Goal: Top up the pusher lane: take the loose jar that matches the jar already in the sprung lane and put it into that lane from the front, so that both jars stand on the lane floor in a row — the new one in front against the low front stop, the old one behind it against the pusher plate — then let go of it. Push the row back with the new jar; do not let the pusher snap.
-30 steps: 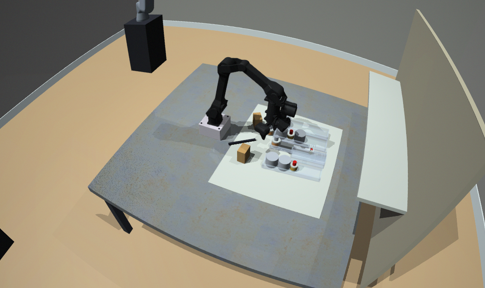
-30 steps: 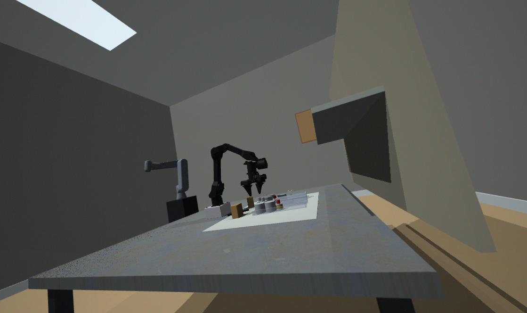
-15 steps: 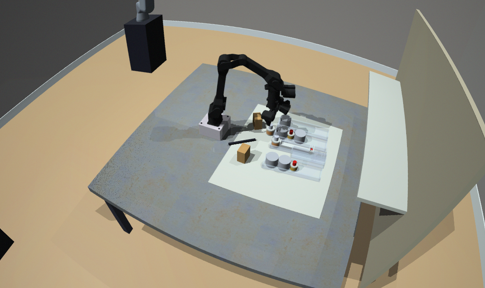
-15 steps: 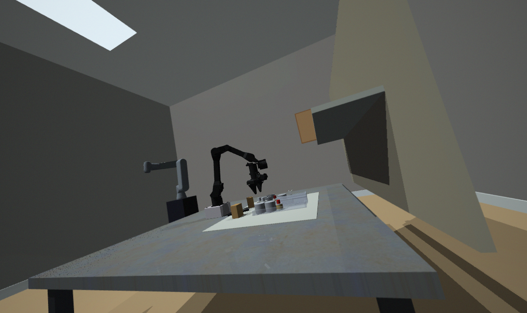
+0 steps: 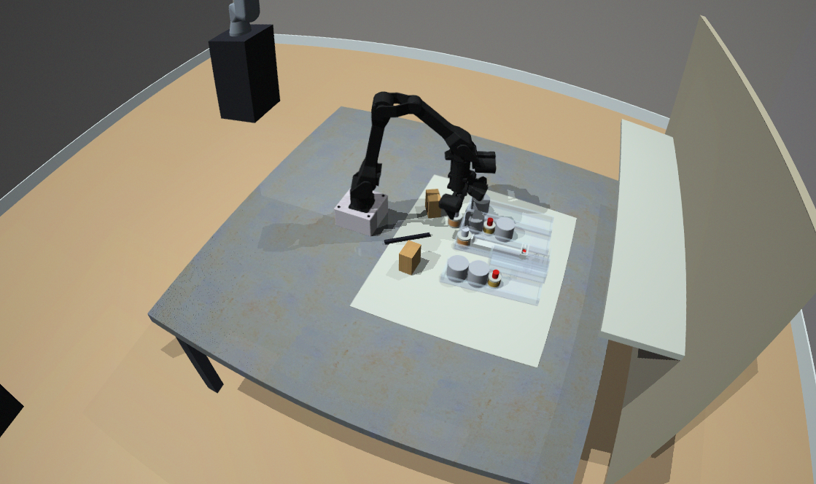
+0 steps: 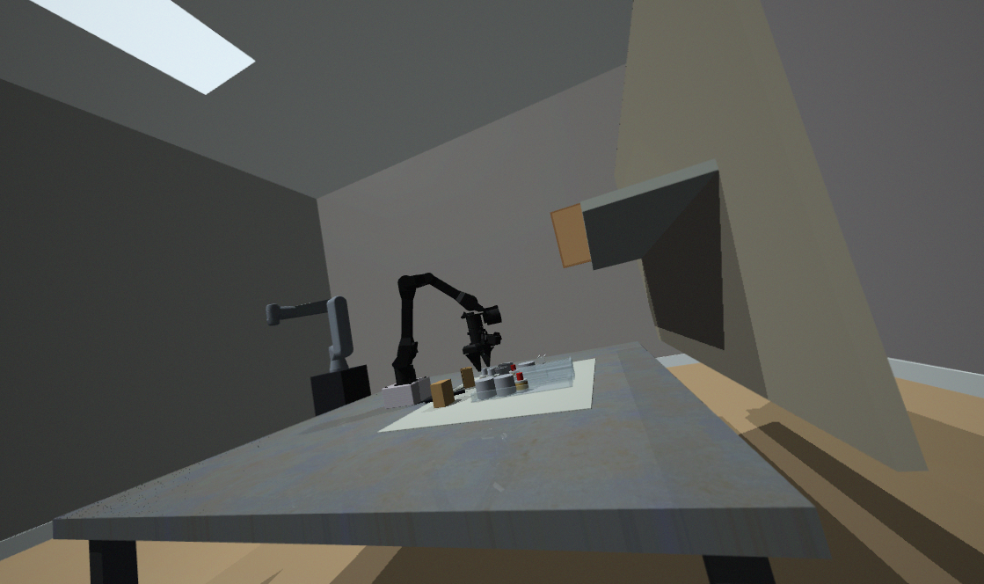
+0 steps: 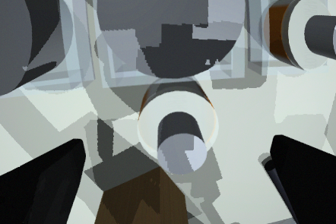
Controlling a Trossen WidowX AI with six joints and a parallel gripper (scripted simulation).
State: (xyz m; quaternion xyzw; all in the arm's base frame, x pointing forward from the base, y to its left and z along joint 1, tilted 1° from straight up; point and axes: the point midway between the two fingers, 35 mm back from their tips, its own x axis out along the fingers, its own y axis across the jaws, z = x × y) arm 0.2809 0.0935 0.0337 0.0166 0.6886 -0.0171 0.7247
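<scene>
My gripper (image 5: 466,207) (image 6: 483,367) (image 7: 181,149) is open and empty, pointing down above the loose jar. The loose jar (image 5: 454,221) (image 7: 150,124) stands upright on the white mat, with an amber body, white top and grey knob; it lies between the spread fingers in the wrist view. The matching jar (image 5: 464,240) (image 7: 279,34) stands at the front of the sprung lane (image 7: 262,64), at the right of the wrist view. A pale rod (image 5: 499,246) runs back behind it. The contact of this jar with the pusher plate is not clear.
A large grey canister (image 5: 474,221) (image 7: 171,6) stands in the neighbouring lane, just behind the loose jar. A wooden block (image 5: 434,204) (image 7: 141,205) is close on the robot side. Another block (image 5: 409,257) and a black bar (image 5: 408,238) lie nearby. Red-capped jars (image 5: 488,227) (image 5: 494,278) stand in side lanes.
</scene>
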